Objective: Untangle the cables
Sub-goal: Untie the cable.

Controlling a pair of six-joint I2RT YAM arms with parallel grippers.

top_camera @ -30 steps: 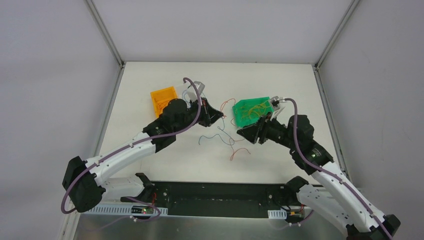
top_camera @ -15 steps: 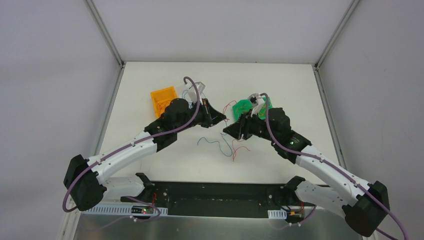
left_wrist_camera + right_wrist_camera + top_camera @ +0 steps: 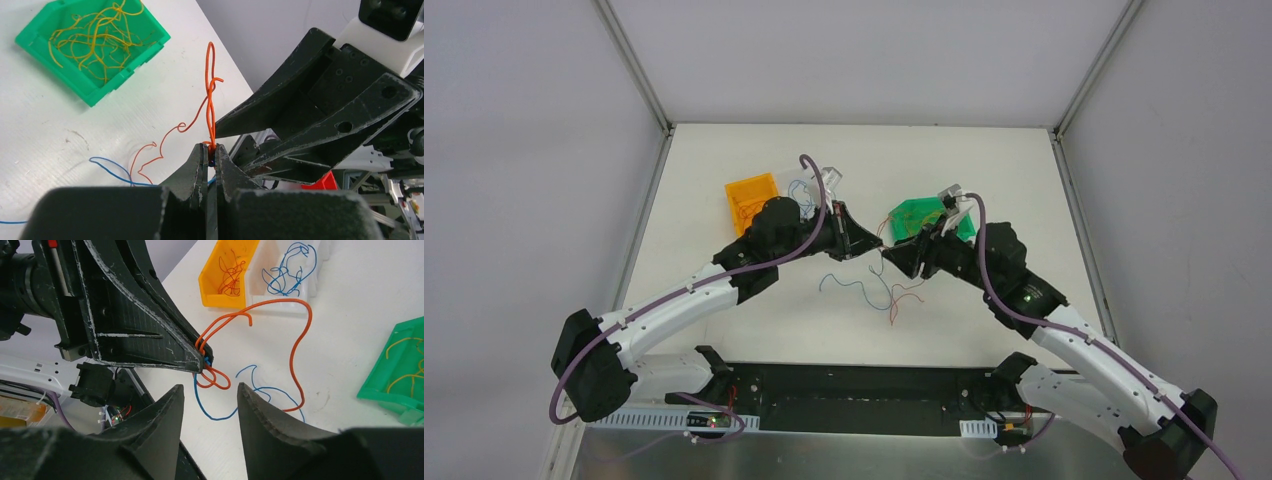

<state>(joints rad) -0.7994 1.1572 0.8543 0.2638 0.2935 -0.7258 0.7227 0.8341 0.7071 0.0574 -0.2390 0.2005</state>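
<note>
Sorting looked well advanced: the green bin [image 3: 131, 64], orange bin [image 3: 216, 292] and white bin [image 3: 282, 308] on the far half of the tabletop [image 3: 984, 160] each held one colour. What remained was a knot of orange and blue cables [image 3: 214, 380], pinched in the closed left gripper [image 3: 211, 150] above mid-tabletop, with tails trailing down. The right gripper [image 3: 210, 387], jaws partly open and empty, hovered just beside the knot. Room between the grippers was tight, but every tabletop edge lay well apart.

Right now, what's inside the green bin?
A loose tangle of yellow-orange wires lies in the green bin; no red or blue ones show. From above, the right arm covers part of the bin.
</note>
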